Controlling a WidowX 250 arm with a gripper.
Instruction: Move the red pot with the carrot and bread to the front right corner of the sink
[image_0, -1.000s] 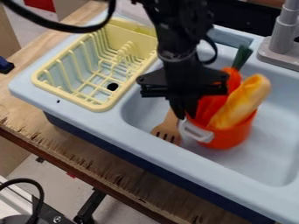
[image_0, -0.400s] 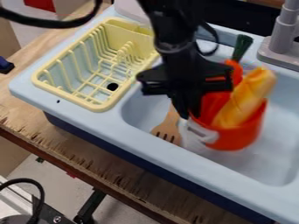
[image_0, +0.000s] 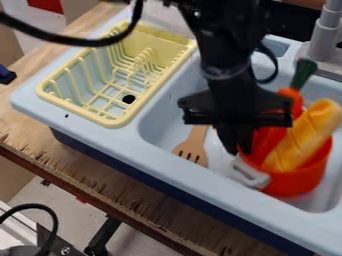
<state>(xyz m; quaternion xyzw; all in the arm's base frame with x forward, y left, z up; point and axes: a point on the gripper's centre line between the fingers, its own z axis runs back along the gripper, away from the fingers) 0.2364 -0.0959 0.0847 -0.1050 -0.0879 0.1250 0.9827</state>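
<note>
The black gripper (image_0: 239, 150) hangs over the basin of the pale blue sink (image_0: 200, 175), with the arm (image_0: 227, 60) entering from the top edge. We find its fingers closed on the rim of the orange-red pot (image_0: 297, 184), just beside the pale grey handle (image_0: 251, 174). The pot is in the basin area at the right of the view—we cannot tell whether its base touches the sink floor. Inside it we note two items: yellow bread (image_0: 304, 135), tilted with its upper end projecting above the rim, and an orange carrot (image_0: 292, 94) with a dark green top, partly hidden by the gripper. Left of the pot, and apart from it, we observe a wooden spatula (image_0: 192, 150) in the basin, its slotted end toward the near wall and its upper part passing behind the gripper. At the left of the sink sits a pale yellow rack (image_0: 112, 121); at the upper right we see a grey faucet (image_0: 324, 37). The sink rests on a wooden table (image_0: 127, 190) with a rough, splintered edge—a black cable (image_0: 60, 39) curves across the upper left.
</note>
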